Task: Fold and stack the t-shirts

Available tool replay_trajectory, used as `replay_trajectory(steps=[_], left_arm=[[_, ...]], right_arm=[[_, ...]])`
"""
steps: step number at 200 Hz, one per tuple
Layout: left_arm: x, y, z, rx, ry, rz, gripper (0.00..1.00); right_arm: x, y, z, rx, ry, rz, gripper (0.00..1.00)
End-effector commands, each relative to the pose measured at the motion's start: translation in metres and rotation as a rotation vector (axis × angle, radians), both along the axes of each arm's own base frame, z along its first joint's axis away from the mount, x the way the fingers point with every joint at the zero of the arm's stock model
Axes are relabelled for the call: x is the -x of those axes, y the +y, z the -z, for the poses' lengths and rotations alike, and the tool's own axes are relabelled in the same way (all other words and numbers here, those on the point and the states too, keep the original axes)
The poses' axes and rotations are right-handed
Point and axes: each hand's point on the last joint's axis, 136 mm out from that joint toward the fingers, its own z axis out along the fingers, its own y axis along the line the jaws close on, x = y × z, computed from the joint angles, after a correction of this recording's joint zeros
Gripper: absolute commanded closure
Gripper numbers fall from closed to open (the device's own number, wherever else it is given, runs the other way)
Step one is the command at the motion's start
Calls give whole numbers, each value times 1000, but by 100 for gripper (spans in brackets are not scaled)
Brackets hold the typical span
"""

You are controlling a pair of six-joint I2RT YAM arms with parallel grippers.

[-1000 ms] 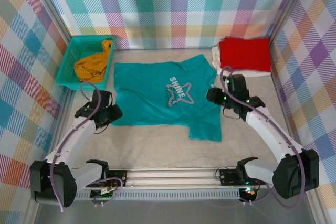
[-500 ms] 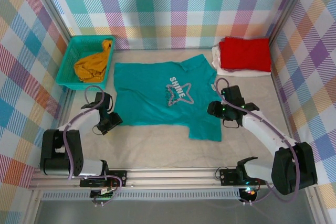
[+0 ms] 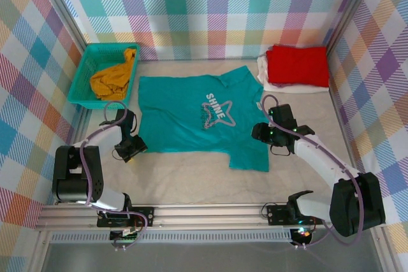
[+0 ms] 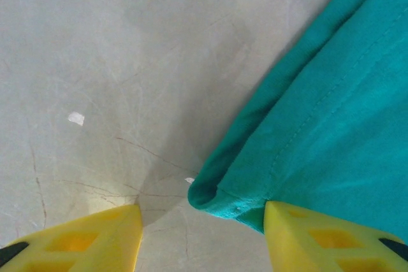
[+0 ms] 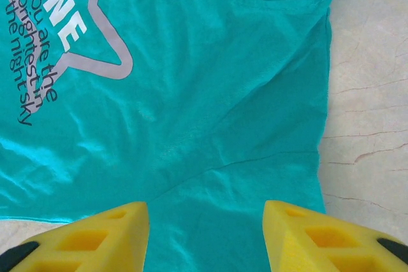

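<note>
A teal t-shirt (image 3: 191, 116) with a white "SHINE" star print lies spread flat mid-table. My left gripper (image 3: 132, 148) is low at its near-left corner. In the left wrist view the gripper (image 4: 203, 237) is open, and the rolled hem corner (image 4: 220, 195) lies between the yellow fingers (image 4: 319, 237), against the right one. My right gripper (image 3: 262, 133) hovers open over the shirt's right side near the sleeve, with teal cloth (image 5: 210, 157) under the gripper (image 5: 205, 234). A folded red t-shirt (image 3: 297, 65) rests on a white one (image 3: 266, 84) at the back right.
A teal mesh basket (image 3: 81, 87) at the back left holds a crumpled mustard-yellow t-shirt (image 3: 113, 78). Checked walls close in the table on three sides. Bare tabletop (image 3: 191, 176) runs between the shirt and the arm bases.
My left arm has folded down and its gripper has slid a little nearer, onto the shirt's corner. The right gripper came nearer along the shirt's right edge, then stopped.
</note>
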Motion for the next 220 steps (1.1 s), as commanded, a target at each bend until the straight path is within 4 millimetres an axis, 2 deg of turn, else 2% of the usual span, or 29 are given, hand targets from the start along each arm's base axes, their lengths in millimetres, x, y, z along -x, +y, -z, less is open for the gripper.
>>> replay_trajectory(steps=[1,15,37,85,106,132,149,158,178,220], left_arm=[[-40,-8,-24,39,-176,24,46],[-39,-6,-31,26,-186,24,45],[-38,0,-28,-11,-167,35,44],[-37,0,-4,-14,-116,40,45],[-40,-2,0,-4,-112,40,49],[-41,0,0,-17,-116,45,63],[-40,0,-1,-18,-118,49,80],[-40,0,-3,-15,-122,49,89],[-40,-3,-12,0,-143,53,100],[-27,-4,-36,6,-174,47,100]], right_arm=[[1,0,-1,1,-7,4,49],[1,0,0,2,-5,6,49],[-1,2,1,-8,-4,8,49],[0,2,3,-9,1,9,49],[1,2,2,-14,4,10,49],[6,-2,3,-6,12,23,49],[11,-5,6,-4,21,35,48],[15,-7,8,1,36,44,44],[21,-10,10,10,64,52,41],[47,-31,15,6,225,144,37]])
